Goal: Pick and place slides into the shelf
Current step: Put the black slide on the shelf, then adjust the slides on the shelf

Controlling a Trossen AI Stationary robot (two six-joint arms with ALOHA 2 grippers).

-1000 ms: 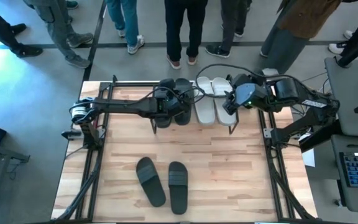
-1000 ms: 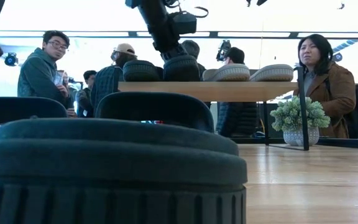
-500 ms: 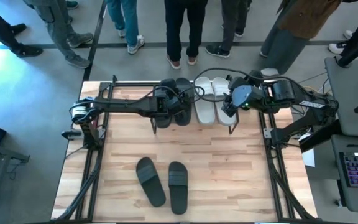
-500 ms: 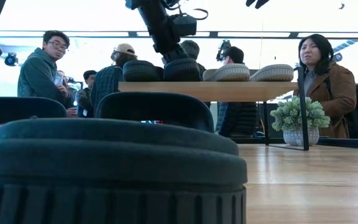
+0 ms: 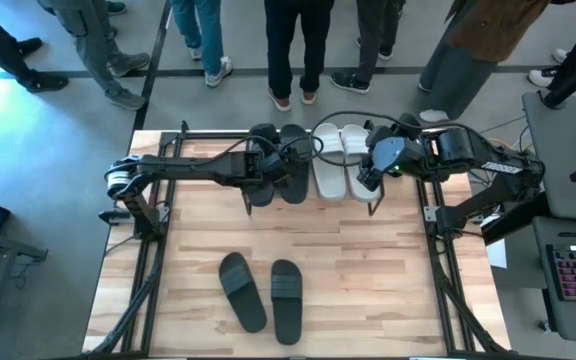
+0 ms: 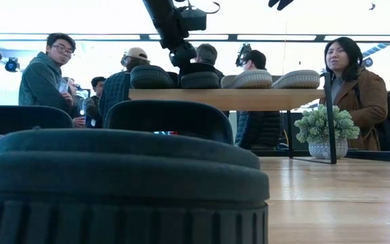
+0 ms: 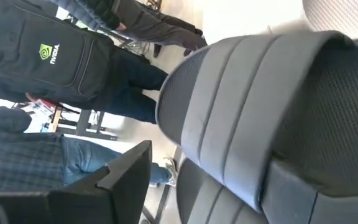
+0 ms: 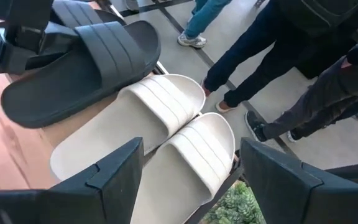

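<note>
The shelf stands at the table's far edge. On its top board lie two black slides and two white slides, side by side on their soles. My left gripper hangs open just above the right-hand black slide; in the left wrist view that slide's strap fills the space ahead of the fingers. My right gripper is open above the white pair, with nothing between its fingers. Two more black slides lie on the tabletop near the front.
Several people stand close behind the table's far edge. A potted plant shows beyond the shelf on the right. Black frame rails run along both sides of the table. One black slide lies right in front of the low camera.
My left gripper has opened and let go of the right-hand black slide. The slide, tipped up before, now lies flat on the shelf's top board. The gripper has barely moved.
</note>
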